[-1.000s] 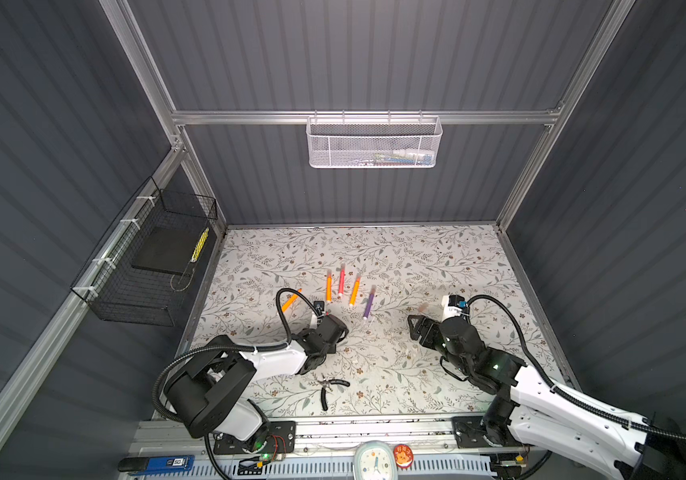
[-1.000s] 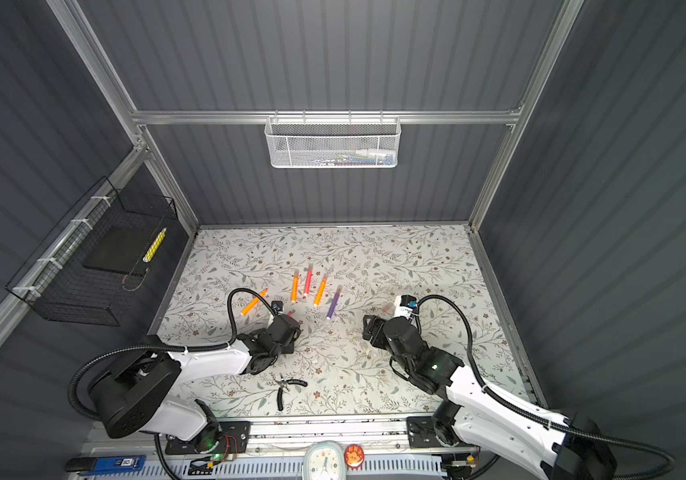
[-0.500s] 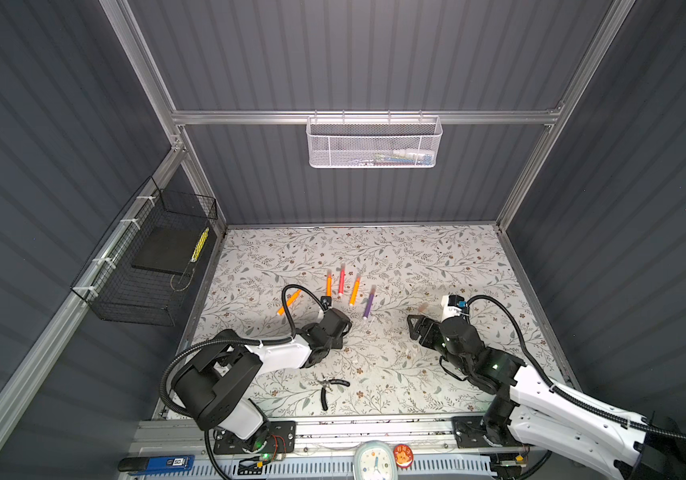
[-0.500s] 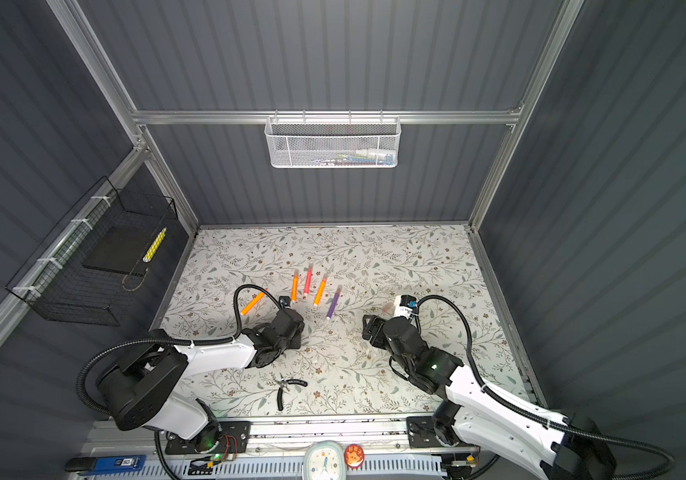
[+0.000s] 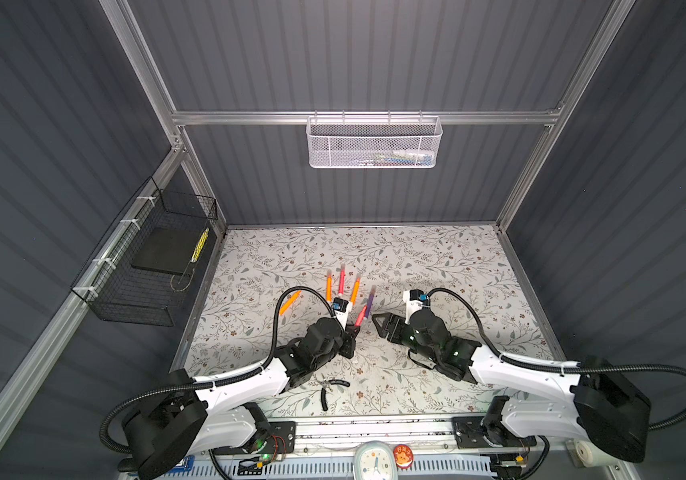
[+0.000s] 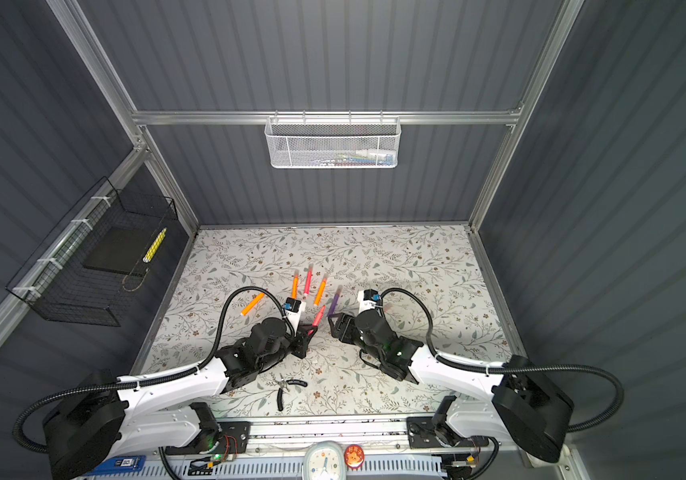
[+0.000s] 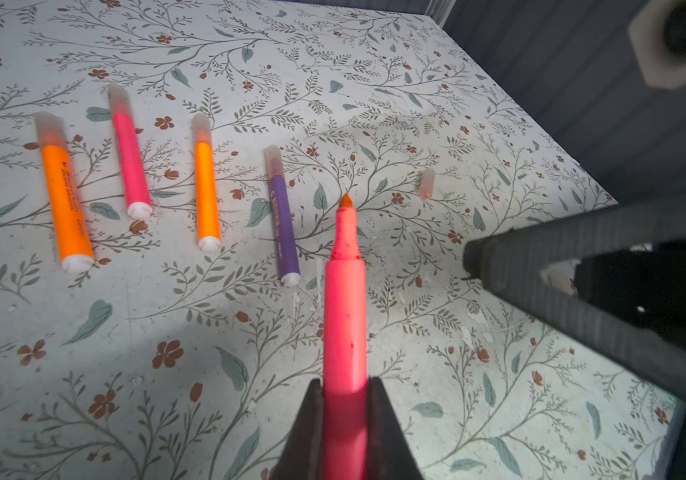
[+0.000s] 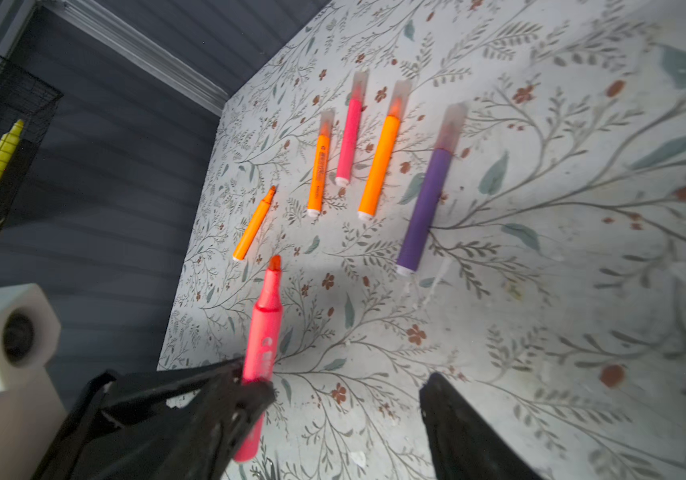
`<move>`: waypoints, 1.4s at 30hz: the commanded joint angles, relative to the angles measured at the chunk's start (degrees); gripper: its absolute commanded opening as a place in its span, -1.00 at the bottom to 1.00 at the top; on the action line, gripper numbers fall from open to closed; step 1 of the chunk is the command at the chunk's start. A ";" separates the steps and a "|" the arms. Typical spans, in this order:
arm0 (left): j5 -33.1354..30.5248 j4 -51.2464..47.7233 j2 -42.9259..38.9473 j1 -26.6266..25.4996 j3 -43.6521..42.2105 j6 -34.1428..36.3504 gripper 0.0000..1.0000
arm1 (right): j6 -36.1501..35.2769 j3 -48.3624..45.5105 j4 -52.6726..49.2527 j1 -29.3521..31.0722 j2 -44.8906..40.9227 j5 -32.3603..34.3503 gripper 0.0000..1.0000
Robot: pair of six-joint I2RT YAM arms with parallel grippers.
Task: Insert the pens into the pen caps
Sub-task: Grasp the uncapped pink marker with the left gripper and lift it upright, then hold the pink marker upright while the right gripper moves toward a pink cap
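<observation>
Pink pen (orange tip), floral table

A bare-tipped pink-red pen juts from the clamped left hand, while on the tabletop lie a capped row of first orange pen, pink pen, second orange pen and purple pen, a pale translucent loose cap near the purple one, and an uncapped orange pen apart.

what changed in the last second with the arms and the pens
The left gripper closed on a pink pen and raised it off the table. The right gripper moved left toward it, jaws open. The four capped pens, the loose orange pen and the pliers lie as before.
</observation>
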 commanded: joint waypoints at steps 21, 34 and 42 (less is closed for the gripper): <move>3.07 7.67 -0.05 -0.67 -2.46 1.25 -0.74 | 3.34 9.05 6.78 0.81 13.52 -4.04 -0.79; 4.69 10.17 7.85 -0.71 0.28 1.47 -0.37 | 2.31 8.34 6.12 1.64 11.66 -2.96 -0.89; 2.44 9.34 7.94 -0.63 0.64 0.81 -1.00 | 2.03 7.46 5.74 1.69 10.32 -1.64 -0.63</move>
